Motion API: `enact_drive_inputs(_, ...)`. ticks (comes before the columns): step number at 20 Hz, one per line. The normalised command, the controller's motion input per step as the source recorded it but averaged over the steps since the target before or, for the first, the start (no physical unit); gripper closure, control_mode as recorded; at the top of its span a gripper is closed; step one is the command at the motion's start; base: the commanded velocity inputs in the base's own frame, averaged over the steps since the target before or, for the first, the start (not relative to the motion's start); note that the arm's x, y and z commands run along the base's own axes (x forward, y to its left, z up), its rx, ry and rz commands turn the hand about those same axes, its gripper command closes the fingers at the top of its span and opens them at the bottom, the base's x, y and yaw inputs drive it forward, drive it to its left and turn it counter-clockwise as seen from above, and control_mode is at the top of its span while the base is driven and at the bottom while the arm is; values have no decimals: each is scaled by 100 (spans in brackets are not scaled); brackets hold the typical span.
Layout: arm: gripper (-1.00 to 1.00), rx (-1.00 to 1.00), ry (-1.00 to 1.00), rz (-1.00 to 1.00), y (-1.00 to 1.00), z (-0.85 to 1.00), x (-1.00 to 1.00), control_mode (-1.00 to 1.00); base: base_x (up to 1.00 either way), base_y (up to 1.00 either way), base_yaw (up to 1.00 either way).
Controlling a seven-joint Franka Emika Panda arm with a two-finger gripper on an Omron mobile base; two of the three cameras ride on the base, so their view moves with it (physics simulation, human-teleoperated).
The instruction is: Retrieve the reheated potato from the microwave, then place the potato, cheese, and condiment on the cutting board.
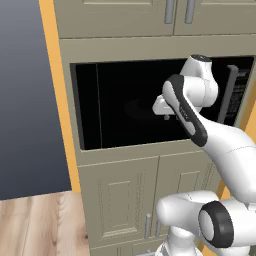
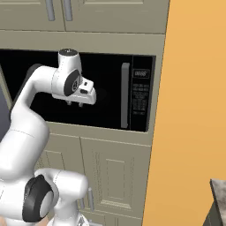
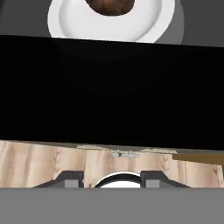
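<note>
In the hand view, the gripper [image 3: 112, 180] shows two dark fingertips [image 3: 70, 178] set apart at six o'clock, nothing between them. Beyond lies pale wood floor [image 3: 39, 162], then the microwave [image 1: 125, 107], its dark front crossing mid-view. Farthest, at twelve o'clock, the potato [image 3: 110, 6] sits on a white plate [image 3: 105, 24].

Quick count at the microwave
One microwave [image 2: 88, 95], one grey bar handle [image 2: 125, 96], one button panel [image 2: 141, 95]; one potato [image 3: 110, 6] on one white plate [image 3: 109, 24]; two cabinet doors [image 1: 120, 200] underneath.
</note>
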Motion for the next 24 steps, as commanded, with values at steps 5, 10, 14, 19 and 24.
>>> enact_drive_inputs(5, -100, 2, -12, 0, -4, 7, -21, -100, 0, 0, 0)
enact_drive_inputs(10, -100, 1, -21, -1, -29, 18, -27, -100, 0, 0, 0)
enact_drive_inputs(14, -100, -1, -7, -6, -51, 2, -18, -100, 0, 0, 0)
enact_drive_inputs(19, -100, -2, 0, -10, -66, 0, -22, -100, 0, 0, 0)
enact_drive_inputs(24, -100, -5, -5, -15, -66, 0, -11, -100, 0, 0, 0)
